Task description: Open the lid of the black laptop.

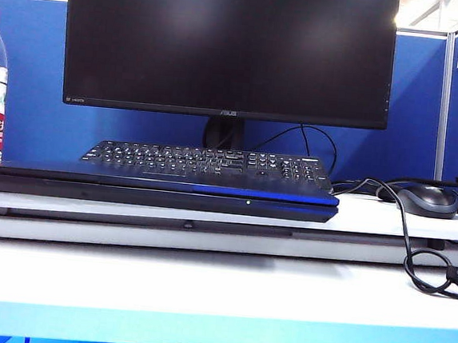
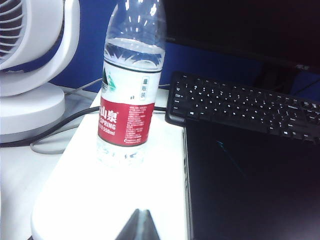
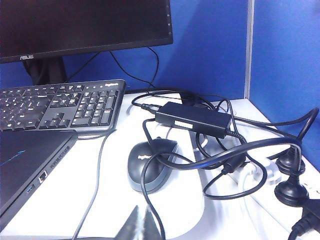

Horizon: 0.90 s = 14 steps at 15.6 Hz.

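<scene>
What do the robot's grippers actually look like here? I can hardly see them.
Very little shows. The left gripper appears only as a dark, pointed wedge at the edge of its wrist view; the right gripper looks the same, dark with a slight sheen. No arms, cables or markings are visible, and neither appears in the exterior view.

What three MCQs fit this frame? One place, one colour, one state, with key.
1. Where does the water bottle stand?
A. left of the black laptop
B. on the keyboard
C. behind the monitor

2. What colour is the bottle's label?
A. green
B. red
C. yellow

3. What state is the lid in?
A. fully open
B. half raised
C. shut flat

Key: 1 A, the left wrist view shows the bottle on the white surface beside the laptop's left edge. 2 B, a red band wraps the bottle. 3 C, the exterior view shows the lid lying flat on the base. Only the tips of the left gripper and right gripper show, away from the laptop.
</scene>
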{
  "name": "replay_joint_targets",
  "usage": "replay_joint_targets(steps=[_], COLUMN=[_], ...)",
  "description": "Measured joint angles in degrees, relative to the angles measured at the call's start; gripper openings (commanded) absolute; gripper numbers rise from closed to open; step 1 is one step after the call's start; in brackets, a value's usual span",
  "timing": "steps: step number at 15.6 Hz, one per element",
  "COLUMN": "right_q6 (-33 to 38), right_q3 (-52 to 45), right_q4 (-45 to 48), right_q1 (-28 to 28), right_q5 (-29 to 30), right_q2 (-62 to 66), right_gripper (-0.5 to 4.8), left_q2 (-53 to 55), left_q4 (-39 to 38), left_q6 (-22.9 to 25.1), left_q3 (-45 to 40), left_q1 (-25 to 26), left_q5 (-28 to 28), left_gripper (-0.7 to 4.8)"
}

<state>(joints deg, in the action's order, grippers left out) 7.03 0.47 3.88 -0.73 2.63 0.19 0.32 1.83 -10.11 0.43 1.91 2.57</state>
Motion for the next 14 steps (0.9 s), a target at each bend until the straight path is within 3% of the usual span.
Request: replay_joint_targets(steps=[6,8,9,10,11,13,14], right_q6=[0.37,4.28,9.92,18.56,24.04,33.18,36.11], right_q3=[0.0,0.0,0.0,0.0,0.0,0.0,0.0], right_q4=[0.0,0.02,0.11,0.5,1.27,4.04,9.68], right_q1=[0.0,0.0,0.0,0.0,0.0,0.0,0.0], right_q5=[0.04,0.98,1.77,3.45,5.25,9.66,10.58], right_q2=[0.0,-0.02,-0.02,-0.02,-0.02,-0.02,0.0], right_gripper=[-0.01,-0.01,-0.01,-0.01,-0.01,-0.01,-0.01], left_q2=[0.0,0.0,0.0,0.0,0.0,0.0,0.0], left_q4=[0.02,0.26,1.18,1.88,1.9,3.63,7.52], left_q6=[-0.02,-2.84,-9.55,-19.26,-24.04,-32.81,-39.47], left_q3=[0.0,0.0,0.0,0.0,0.0,0.0,0.09], left_q1=[0.0,0.0,0.0,0.02,0.0,0.0,0.0], left_q5=[-0.02,0.39,1.25,3.19,5.88,16.65,23.43], left_gripper=[-0.04,-0.04,-0.04,-0.04,-0.03,-0.05,-0.05])
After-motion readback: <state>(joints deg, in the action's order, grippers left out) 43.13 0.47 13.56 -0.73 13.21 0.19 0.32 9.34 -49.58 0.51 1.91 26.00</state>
